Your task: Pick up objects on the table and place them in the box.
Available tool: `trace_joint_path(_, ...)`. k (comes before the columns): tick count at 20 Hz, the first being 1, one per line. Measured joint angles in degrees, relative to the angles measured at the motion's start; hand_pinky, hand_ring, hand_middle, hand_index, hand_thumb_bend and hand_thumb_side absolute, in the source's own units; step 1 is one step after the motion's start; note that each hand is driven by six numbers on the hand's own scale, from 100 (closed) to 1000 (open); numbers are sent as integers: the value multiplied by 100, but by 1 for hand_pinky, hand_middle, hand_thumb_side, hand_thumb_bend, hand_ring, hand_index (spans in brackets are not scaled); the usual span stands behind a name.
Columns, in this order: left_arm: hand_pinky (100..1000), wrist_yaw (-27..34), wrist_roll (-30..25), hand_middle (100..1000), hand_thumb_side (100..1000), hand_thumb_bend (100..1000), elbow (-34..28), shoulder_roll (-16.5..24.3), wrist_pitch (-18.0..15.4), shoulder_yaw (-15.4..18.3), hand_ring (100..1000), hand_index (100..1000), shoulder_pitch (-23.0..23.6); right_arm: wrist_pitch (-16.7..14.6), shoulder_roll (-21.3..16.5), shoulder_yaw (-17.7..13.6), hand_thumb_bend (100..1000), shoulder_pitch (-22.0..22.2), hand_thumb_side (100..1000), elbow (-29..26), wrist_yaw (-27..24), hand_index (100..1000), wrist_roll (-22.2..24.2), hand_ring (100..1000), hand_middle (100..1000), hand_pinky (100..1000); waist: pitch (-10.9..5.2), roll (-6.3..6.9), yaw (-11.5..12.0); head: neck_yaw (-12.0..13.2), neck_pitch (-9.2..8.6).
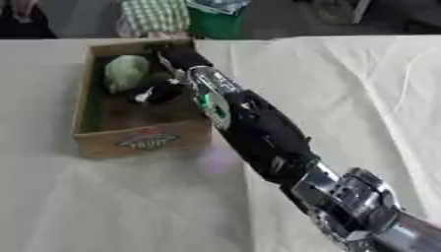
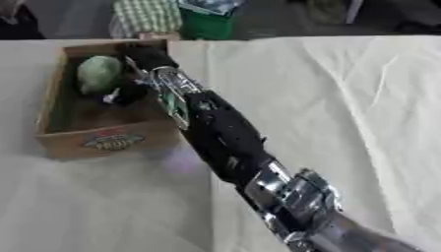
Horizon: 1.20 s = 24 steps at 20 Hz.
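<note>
A wooden box with a fruit label on its front wall stands at the left of the cloth-covered table. Inside it, towards the back left, lies a pale green rounded object. My right arm reaches in from the lower right and crosses the box's right wall. My right hand is inside the box, just right of the green object and close to it. A small white patch shows at the hand's lower left; the hand is open and holds nothing. My left hand shows in neither view.
The cream cloth lies in folds to the right of and in front of the box. Past the table's far edge stands a green bin.
</note>
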Motion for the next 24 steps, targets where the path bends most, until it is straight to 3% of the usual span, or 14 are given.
trace_joint_path(6, 748, -7, 0, 520, 566, 100, 0, 0, 0, 2, 539, 690, 0, 110, -325, 0, 565, -135, 631, -625, -381, 982, 120, 822, 703, 877, -2, 0, -94, 96, 1)
trace_joint_path(12, 747, -47, 15, 520, 567, 100, 0, 1, 0, 5, 539, 691, 3, 181, -913, -31, 483, -156, 621, -1477, -896, 959, 272, 811, 689, 879, -7, 14, -225, 252, 2)
trace_joint_path(17, 747, -57, 44, 520, 567, 100, 0, 3, -15, 26, 539, 691, 6, 197, -1446, -138, 319, -56, 587, -2196, -1340, 923, 294, 798, 667, 879, -10, 61, -328, 375, 5)
trace_joint_path(21, 747, -74, 74, 520, 567, 100, 0, 5, -29, 42, 539, 691, 11, 118, -1921, -217, 100, 184, 544, -2744, -1673, 907, 124, 787, 656, 876, -10, 73, -422, 472, 11)
trace_joint_path(24, 746, -85, 89, 520, 567, 100, 0, 6, -39, 60, 539, 691, 13, 57, -2276, -279, 100, 448, 555, -3146, -1917, 890, -72, 779, 650, 874, -10, 88, -475, 541, 30)
